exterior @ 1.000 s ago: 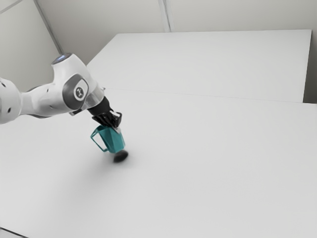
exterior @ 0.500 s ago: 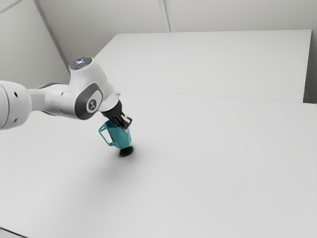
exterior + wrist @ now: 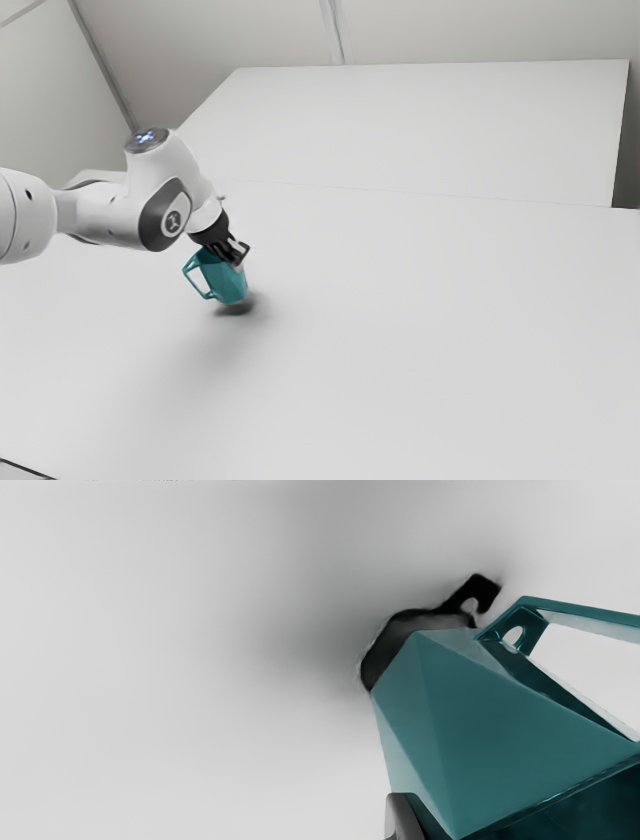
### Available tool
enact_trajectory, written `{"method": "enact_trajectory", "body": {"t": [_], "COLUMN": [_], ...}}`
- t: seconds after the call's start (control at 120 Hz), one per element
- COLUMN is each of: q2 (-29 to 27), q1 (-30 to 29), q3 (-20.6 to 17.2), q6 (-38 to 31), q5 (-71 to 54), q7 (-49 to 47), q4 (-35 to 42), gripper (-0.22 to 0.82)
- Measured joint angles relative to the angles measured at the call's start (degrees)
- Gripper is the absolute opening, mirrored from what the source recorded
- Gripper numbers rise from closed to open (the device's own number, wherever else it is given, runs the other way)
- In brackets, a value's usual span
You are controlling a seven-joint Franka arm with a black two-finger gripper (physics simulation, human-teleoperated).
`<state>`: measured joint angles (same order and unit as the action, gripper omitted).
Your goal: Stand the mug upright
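And it's the gripper [image 3: 237, 259] with jaws clamped on the teal mug [image 3: 224, 281] by its rim! The mug leans, base down close to the counter [image 3: 420, 330], handle toward the exterior view's left!

Mug [image 3: 224, 282] in gripper [image 3: 238, 262], over table [image 3: 420, 330], base nearer table than rim; handle [image 3: 575, 608] toward exterior view's left; shadow [image 3: 234, 310] on table below mug; wall [image 3: 480, 25] behind table

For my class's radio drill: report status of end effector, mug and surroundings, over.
End effector shut on mug near its rim. Mug tilted, not yet upright, handle toward the exterior view's left. Table beneath, dark shadow under mug.
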<state>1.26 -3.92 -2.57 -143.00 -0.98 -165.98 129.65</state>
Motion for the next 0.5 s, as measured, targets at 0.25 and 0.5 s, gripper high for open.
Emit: {"method": "enact_trajectory", "body": {"t": [0.25, 0.5], "q2": [2.46, 2.79], "q1": [-4.09, -2.65], "q3": [0.09, 0.23], "q6": [-1.27, -2.34], "q5": [0.12, 0.38], "q7": [0.0, -0.03], "q4": [-0.07, -0.08], "gripper": [-0.18, 0.05]}}
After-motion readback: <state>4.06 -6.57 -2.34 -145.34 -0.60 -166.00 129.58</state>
